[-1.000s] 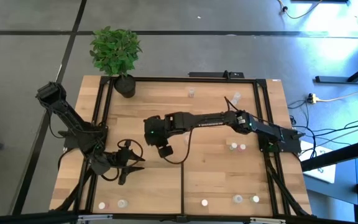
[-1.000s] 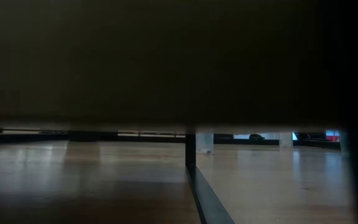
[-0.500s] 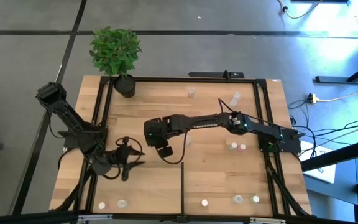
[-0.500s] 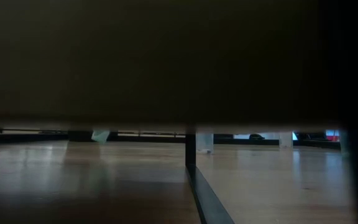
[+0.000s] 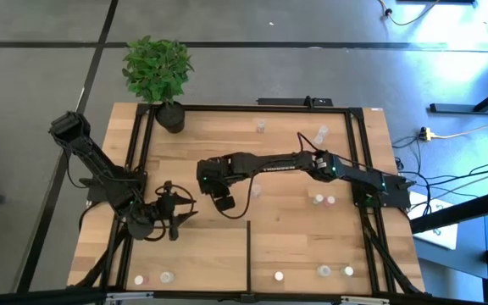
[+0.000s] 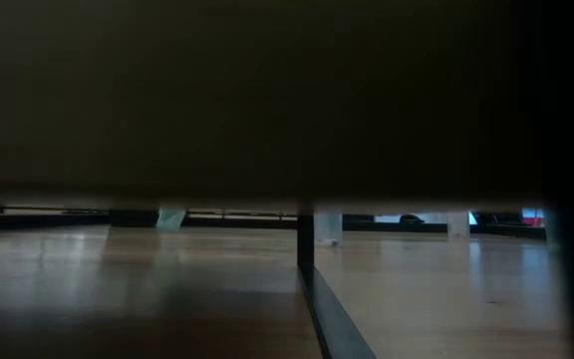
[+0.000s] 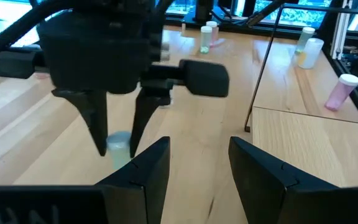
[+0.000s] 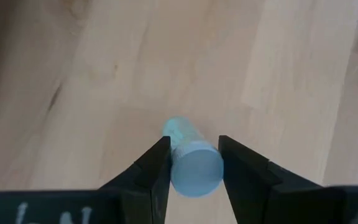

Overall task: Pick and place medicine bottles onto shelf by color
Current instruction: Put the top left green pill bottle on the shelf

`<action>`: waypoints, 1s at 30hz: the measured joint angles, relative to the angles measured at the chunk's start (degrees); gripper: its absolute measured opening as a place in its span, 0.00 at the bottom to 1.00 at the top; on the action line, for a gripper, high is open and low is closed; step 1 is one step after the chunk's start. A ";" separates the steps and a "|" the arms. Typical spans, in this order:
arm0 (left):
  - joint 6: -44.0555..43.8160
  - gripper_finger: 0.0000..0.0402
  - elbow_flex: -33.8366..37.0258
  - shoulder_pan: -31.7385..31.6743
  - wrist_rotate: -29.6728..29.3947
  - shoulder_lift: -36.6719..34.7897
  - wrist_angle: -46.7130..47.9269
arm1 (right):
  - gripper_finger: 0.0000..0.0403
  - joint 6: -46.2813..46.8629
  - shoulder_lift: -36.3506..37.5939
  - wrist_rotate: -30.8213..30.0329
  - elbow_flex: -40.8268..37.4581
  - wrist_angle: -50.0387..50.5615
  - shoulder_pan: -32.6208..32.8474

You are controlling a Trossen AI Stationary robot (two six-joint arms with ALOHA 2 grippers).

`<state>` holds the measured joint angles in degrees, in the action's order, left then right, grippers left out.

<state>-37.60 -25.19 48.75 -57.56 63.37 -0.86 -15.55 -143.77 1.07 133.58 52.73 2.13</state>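
Observation:
My right gripper [image 5: 220, 203] reaches to the middle of the shelf [image 5: 295, 237] and is shut on a tiny bottle with a pale blue top [image 8: 194, 167]. The bottle also shows in the left wrist view [image 7: 118, 144] and the low view [image 6: 170, 217]. My left gripper [image 5: 176, 222] is open and empty just to the table's left of it, its fingers [image 7: 148, 168] facing the right gripper [image 7: 118, 149]. Other bottles stand on the shelf boards at the far side [image 5: 261, 125], at the right [image 5: 318, 200] and along the near edge [image 5: 324, 271]. My right gripper pinches the bottle between its two fingers at its top end [image 8: 178, 144]. The fingers come from above, pointing down, one on each side. The bottle is tilted between the fingertips. Whether its base rests on the wood, I cannot tell.
A black plant pot [image 5: 172, 117] with a green plant stands at the far left corner. A short black divider bar [image 5: 248, 254] runs from the near rail toward the middle. More bottles stand at the near left [image 5: 166, 276] and beyond the divider in the left wrist view [image 7: 340, 90].
My right gripper has come down a little with the bottle, which has come into the low view. My left gripper has turned and edged toward the right gripper.

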 joint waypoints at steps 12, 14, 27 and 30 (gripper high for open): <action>0.07 0.39 0.00 0.00 0.02 0.00 0.00 | 0.34 1.24 -0.80 -0.01 -0.02 0.03 -0.48; 0.11 0.39 0.00 0.00 0.02 0.00 0.02 | 0.34 1.77 -0.80 -0.03 -0.02 -0.07 -0.69; 0.20 0.39 0.00 0.00 0.02 0.00 0.01 | 0.35 1.05 -0.82 -0.01 -0.02 -0.21 -0.79; 0.22 0.39 0.00 0.00 0.02 0.00 0.01 | 0.35 0.20 -0.85 -1.26 -0.02 -0.44 -0.79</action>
<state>-37.39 -25.19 48.75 -57.54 63.37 -0.85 -15.34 -144.62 -0.19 133.56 52.29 1.34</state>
